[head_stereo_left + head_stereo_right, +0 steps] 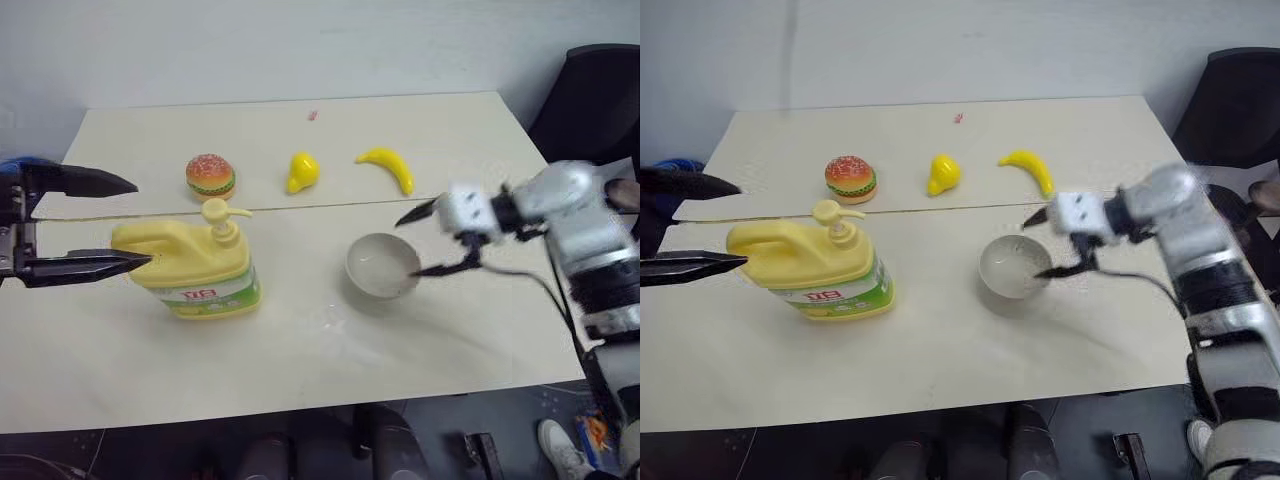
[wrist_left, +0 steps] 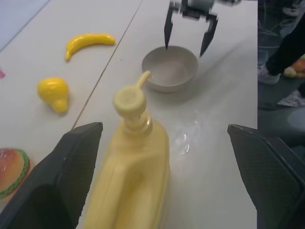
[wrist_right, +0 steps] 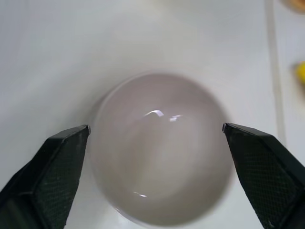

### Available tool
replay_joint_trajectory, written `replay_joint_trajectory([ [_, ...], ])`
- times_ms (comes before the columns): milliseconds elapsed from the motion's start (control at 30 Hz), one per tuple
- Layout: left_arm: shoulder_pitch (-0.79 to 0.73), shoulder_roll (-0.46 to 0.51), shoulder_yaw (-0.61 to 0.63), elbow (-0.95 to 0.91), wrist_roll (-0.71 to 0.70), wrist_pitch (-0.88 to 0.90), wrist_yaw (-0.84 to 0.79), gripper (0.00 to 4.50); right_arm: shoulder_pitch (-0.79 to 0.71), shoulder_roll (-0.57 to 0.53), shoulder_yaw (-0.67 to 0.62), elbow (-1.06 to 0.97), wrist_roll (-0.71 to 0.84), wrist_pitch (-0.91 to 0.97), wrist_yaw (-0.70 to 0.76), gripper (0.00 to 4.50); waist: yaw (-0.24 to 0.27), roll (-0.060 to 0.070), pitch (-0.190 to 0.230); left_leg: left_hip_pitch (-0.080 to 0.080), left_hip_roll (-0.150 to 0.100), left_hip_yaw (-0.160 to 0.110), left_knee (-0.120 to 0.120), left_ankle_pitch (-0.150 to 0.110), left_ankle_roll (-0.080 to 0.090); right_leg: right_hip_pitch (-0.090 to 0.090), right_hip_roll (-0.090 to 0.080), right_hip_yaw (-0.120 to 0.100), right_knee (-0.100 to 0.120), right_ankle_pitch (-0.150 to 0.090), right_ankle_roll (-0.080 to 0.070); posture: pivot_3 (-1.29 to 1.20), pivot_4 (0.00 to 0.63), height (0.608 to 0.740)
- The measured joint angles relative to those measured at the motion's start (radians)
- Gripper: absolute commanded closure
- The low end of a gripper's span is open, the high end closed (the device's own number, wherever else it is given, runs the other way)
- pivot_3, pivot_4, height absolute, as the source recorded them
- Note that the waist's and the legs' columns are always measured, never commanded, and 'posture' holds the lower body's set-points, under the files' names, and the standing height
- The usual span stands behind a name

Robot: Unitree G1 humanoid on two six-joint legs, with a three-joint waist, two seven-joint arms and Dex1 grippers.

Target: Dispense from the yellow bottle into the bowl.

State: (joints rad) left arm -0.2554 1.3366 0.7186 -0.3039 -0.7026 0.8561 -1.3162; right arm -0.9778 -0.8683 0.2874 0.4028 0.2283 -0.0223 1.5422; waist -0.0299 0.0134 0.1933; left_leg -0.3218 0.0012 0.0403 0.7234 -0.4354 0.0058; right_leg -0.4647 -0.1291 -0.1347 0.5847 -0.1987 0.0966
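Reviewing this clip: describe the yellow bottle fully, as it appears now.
The yellow bottle is a pale-yellow plastic jug with a built-in handle, a pump top whose spout points toward the bowl, and a green-and-white label with red lettering. It stands upright on the table, in front of the toy burger. The open left claw flanks its handle end without gripping it.

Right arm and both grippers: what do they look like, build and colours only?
The right arm is silver-grey metal with black ribbed joint sections and a thin black cable trailing below it. The right gripper has a white-grey block base and two slim, pointed black fingers. The left gripper has matching black tapered fingers, textured inside, with black and grey at its base.
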Motion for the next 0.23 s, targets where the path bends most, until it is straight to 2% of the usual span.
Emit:
replay_joint_trajectory([
  [133, 0.106, 0.0, 0.097, 0.03, 0.086, -0.038, -0.071, 0.0, -0.071, -0.205, 0.069, 0.0, 0.226, 0.173, 0.006, 0.02, 0.003, 0.0, 0.0, 0.0, 0.0, 0.0, -0.002, 0.0, 0.0, 0.001, 0.0, -0.001, -0.003, 0.0, 0.0, 0.0, 0.15, 0.74],
  [233, 0.14, -0.005, 0.147, 0.033, 0.1, -0.039, -0.082, 0.0, -0.087, -0.255, 0.118, 0.001, 0.363, 0.286, 0.007, 0.02, -0.002, 0.0, 0.0, 0.001, 0.0, 0.002, -0.002, 0.0, 0.0, 0.001, 0.0, 0.0, -0.002, 0.0, 0.0, 0.0, 0.15, 0.74],
])
